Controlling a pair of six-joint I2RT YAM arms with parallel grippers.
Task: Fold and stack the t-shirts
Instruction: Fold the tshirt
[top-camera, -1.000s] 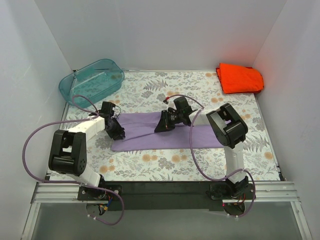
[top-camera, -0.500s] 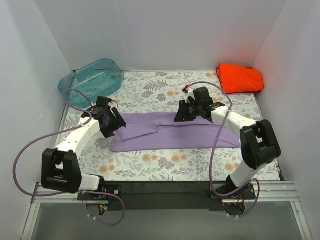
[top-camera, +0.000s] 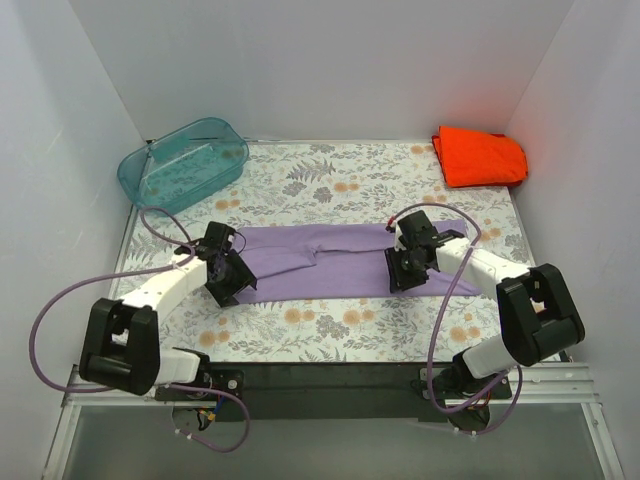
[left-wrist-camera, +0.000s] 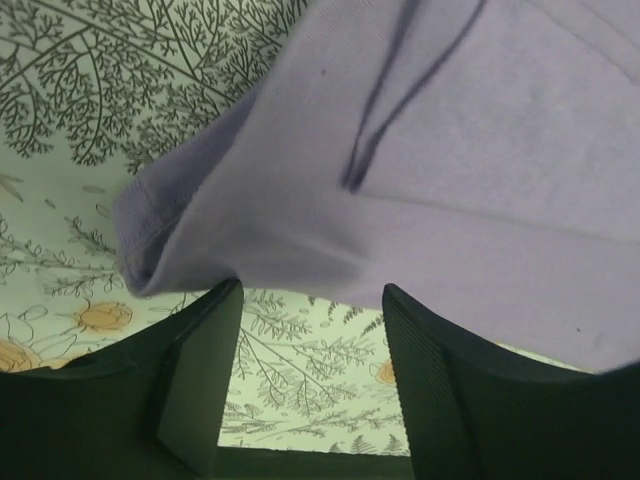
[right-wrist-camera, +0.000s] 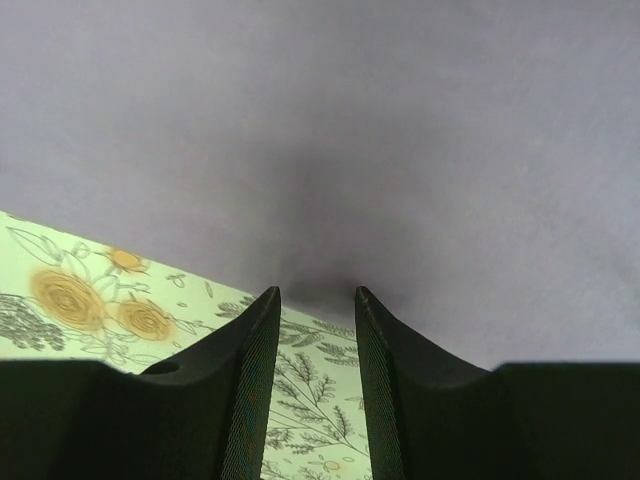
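The lavender t-shirt (top-camera: 320, 262) lies as a long folded strip across the middle of the table. My left gripper (top-camera: 236, 288) is open at its near left corner; in the left wrist view (left-wrist-camera: 312, 292) the shirt's hem (left-wrist-camera: 450, 180) lies just past the fingertips with nothing between them. My right gripper (top-camera: 402, 278) is open, with a narrow gap, at the near edge of the shirt's right part; the right wrist view (right-wrist-camera: 316, 294) shows the cloth (right-wrist-camera: 320, 130) at the fingertips, not gripped. The orange-red t-shirt (top-camera: 480, 156) lies folded at the back right corner.
A translucent teal tub (top-camera: 185, 160) stands at the back left. The flower-patterned tablecloth (top-camera: 330, 325) covers the table. White walls close in the left, back and right sides. Purple cables loop beside both arms.
Both grippers have moved to the shirt's near edge. The right gripper has also moved to the right. The shirt lies much as before.
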